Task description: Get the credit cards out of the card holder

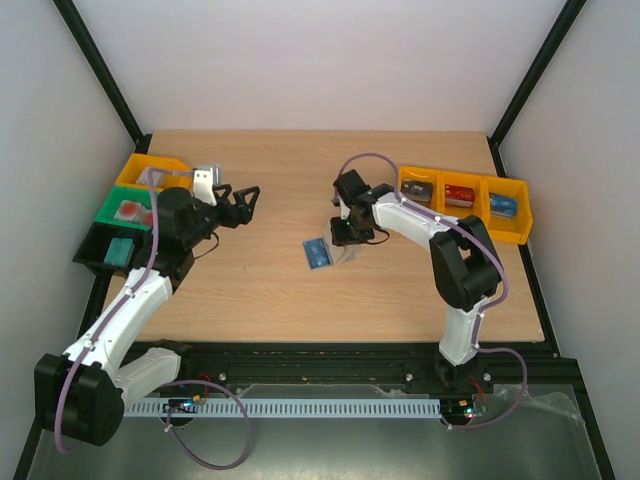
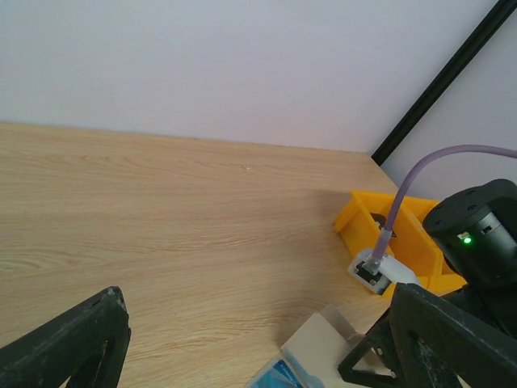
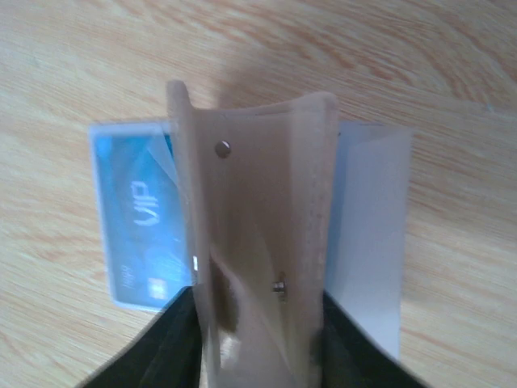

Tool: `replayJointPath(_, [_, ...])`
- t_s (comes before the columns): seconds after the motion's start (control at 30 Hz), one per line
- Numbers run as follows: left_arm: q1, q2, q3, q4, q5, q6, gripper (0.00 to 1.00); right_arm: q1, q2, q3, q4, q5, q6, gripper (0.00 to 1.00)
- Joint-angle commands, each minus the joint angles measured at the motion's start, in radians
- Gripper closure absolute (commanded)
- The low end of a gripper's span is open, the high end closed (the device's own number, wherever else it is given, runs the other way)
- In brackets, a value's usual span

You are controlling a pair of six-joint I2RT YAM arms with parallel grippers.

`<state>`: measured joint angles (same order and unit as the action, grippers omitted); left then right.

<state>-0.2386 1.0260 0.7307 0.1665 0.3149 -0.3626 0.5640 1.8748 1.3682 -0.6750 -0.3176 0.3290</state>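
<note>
- Two fingers [image 3: 161, 356] of R gripper [image 1: 346, 233] pinch card holder [image 3: 258, 226] flap.
- Blue card [image 3: 137, 234] in clear sleeve [image 3: 367, 234] pokes out holder's left side.
- L gripper [image 1: 242, 204] wide, empty, well left of holder.

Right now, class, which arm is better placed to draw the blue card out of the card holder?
Probably left: the left end effector is open, empty, facing the card holder; the right end effector is occupied, closed on the holder's beige flap.
</note>
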Motion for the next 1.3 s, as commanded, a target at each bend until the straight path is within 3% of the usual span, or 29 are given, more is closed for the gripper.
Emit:
replayJointPath(0.0, [0.006, -0.015, -0.019, 0.031, 0.028, 0.015, 0.11, -0.003, 0.037, -0.02, 0.008, 0.013, -0.004, 0.75])
replayJointPath(0.13, [0.008, -0.021, -0.027, 0.045, 0.095, 0.038, 0.11, -0.005, 0.022, 0.009, -0.018, -0.013, -0.051, 0.98])
replayJointPath(0.3, [0.036, -0.021, -0.013, 0.059, 0.286, 0.121, 0.1, -0.01, -0.062, 0.154, -0.169, -0.121, -0.257, 0.98])
replayJointPath(0.37, [0.051, -0.024, 0.003, 0.055, 0.4, 0.191, 0.11, -0.007, -0.109, 0.221, -0.253, -0.24, -0.371, 0.98])
replayJointPath(0.47, [0.055, -0.025, 0.054, -0.036, 0.583, 0.363, 0.12, 0.012, -0.2, 0.26, -0.339, -0.361, -0.484, 0.98])
replayJointPath(0.57, [0.043, -0.02, 0.147, -0.268, 0.726, 0.653, 0.11, 0.042, -0.259, 0.268, -0.375, -0.381, -0.501, 0.98])
replayJointPath(0.73, [-0.029, 0.023, 0.293, -0.656, 0.682, 1.07, 0.07, 0.104, -0.3, 0.309, -0.422, -0.513, -0.516, 0.98])
replayJointPath(0.93, [-0.109, 0.069, 0.37, -0.951, 0.605, 1.429, 0.04, 0.141, -0.35, 0.359, -0.43, -0.538, -0.521, 0.98])
replayJointPath(1.07, [-0.153, 0.082, 0.376, -0.962, 0.571, 1.469, 0.06, 0.172, -0.361, 0.378, -0.439, -0.542, -0.542, 0.98])
replayJointPath(1.27, [-0.167, 0.1, 0.393, -0.977, 0.6, 1.44, 0.17, 0.213, -0.361, 0.381, -0.457, -0.546, -0.594, 0.98])
